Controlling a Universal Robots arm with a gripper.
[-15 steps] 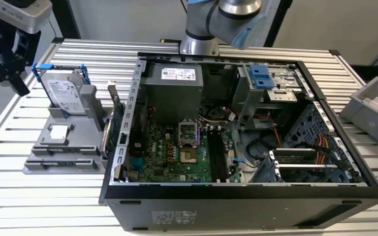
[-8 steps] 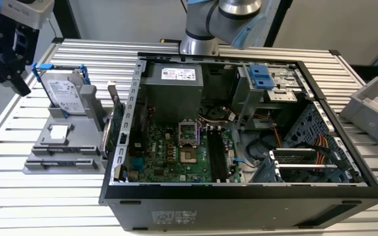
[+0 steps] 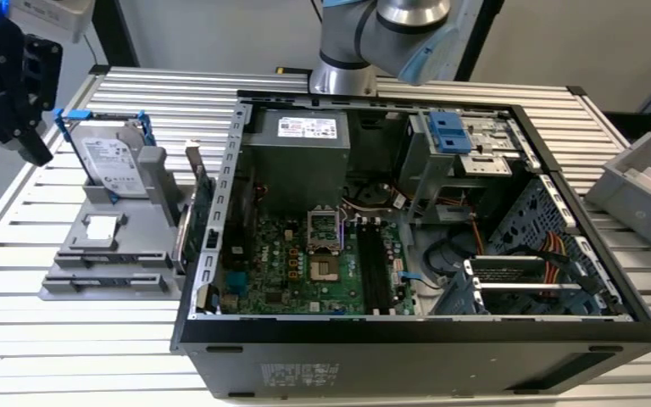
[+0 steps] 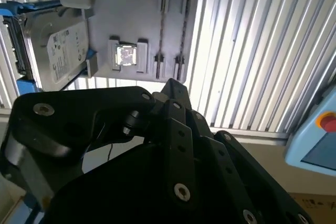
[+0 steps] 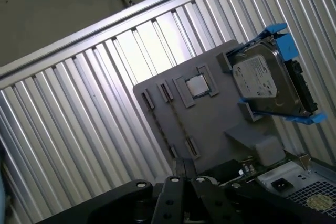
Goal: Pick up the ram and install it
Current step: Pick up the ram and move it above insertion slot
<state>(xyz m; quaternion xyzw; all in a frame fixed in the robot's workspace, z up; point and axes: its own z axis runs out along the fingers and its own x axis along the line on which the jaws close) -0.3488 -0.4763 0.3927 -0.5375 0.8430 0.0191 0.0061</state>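
My black gripper (image 3: 18,119) hangs above the far corner of the slatted table on the exterior view's left, up and to the left of a grey fixture (image 3: 77,254). Its dark linkage also shows in the second wrist view (image 4: 173,145) and the first wrist view (image 5: 181,192). Nothing shows in its grasp. The fixture carries two narrow slots (image 4: 161,30) (image 5: 165,127), each with a thin dark strip seen edge-on. I cannot tell for sure that a strip is the ram. In the open computer case (image 3: 416,339), long black memory slots (image 3: 371,271) lie on the green motherboard.
On the fixture stand a hard drive in a blue bracket (image 3: 116,161) (image 4: 58,51) (image 5: 268,82) and a square chip (image 3: 99,227) (image 4: 126,56) (image 5: 198,86). A green card (image 3: 197,220) stands upright between fixture and case. A grey bin (image 3: 642,182) sits on the exterior view's right.
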